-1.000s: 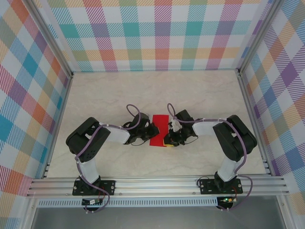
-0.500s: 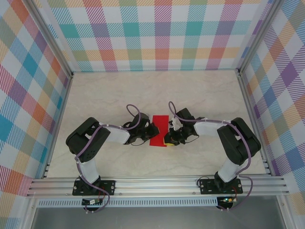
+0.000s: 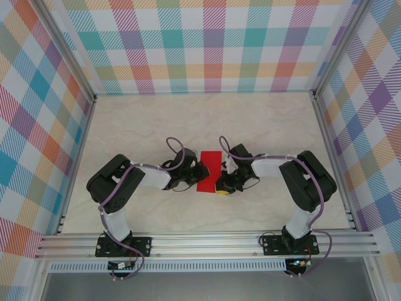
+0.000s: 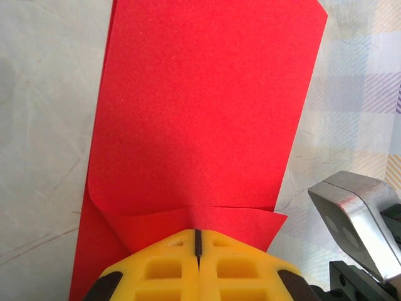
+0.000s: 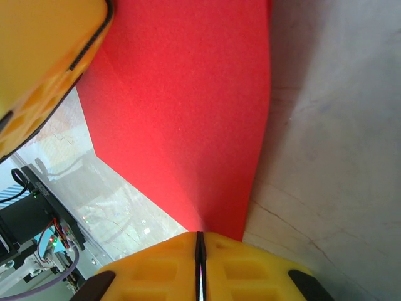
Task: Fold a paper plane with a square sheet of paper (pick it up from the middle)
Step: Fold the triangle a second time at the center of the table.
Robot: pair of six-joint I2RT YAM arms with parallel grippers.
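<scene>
The red paper sheet [image 3: 209, 168] lies in the middle of the counter [image 3: 156, 125] between the two arms, and it is already a narrow rectangle, not a square. The left jaws are pressed together on one edge, where a small flap curls up. The right jaws are likewise closed, pinching the opposite side. That side looks raised off the counter, though how much of the sheet is airborne is hard to tell. For a clean crease, both pinches should move as one, paper taut but not stretched, edges matched before pressing down. An uneven pull would likely skew or tear it.
</scene>
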